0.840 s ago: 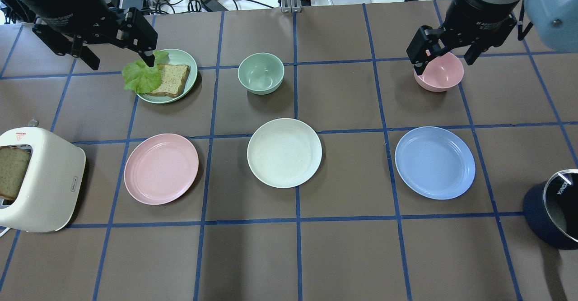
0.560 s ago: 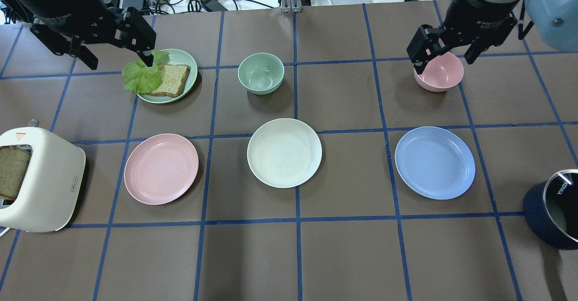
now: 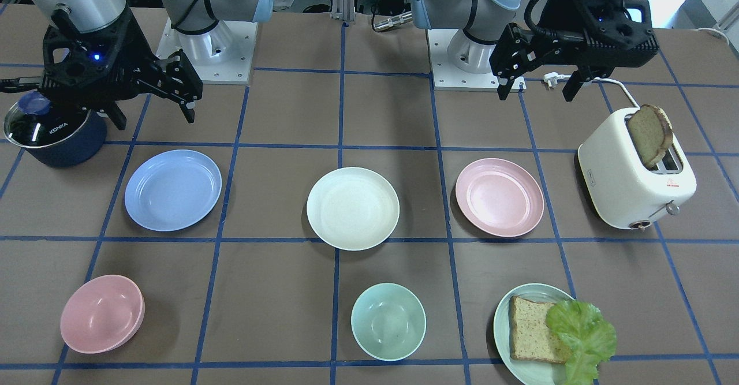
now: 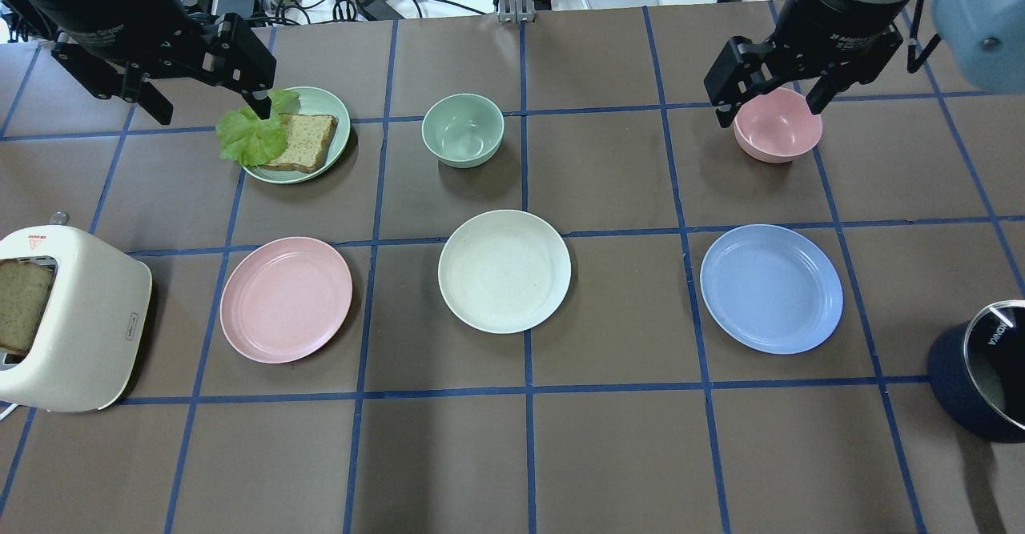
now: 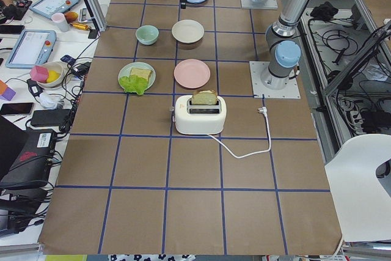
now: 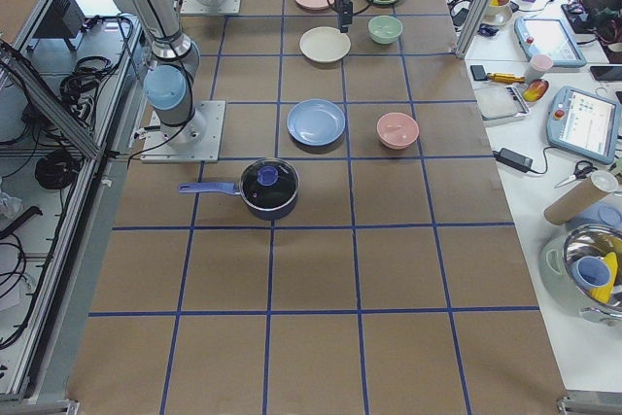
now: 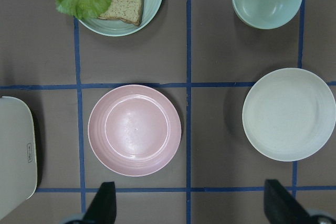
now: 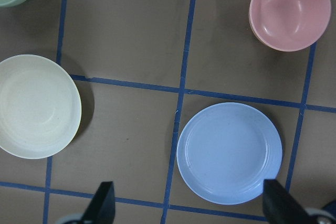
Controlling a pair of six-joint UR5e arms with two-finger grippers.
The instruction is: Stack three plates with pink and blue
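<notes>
Well, both hang wide open, empty: left end effector (image 4: pixel 210 108) at ten o'clock, right end effector (image 4: pixel 771 111) at two. Lying apart: pink (image 4: pixel 286 299) at nine, white (image 4: pixel 504 271) centre, blue (image 4: pixel 771 288) at three.

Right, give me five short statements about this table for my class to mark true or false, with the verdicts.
1. The cream plate lies between the pink plate and the blue plate. True.
2. The pink plate is stacked on the blue plate. False: they lie apart, each flat on the table.
3. The left gripper and the right gripper are both open and hold nothing. True.
4. The toaster is empty. False: a bread slice stands in its slot.
5. The lettuce lies in the mint bowl. False: it lies on the green plate.
</notes>
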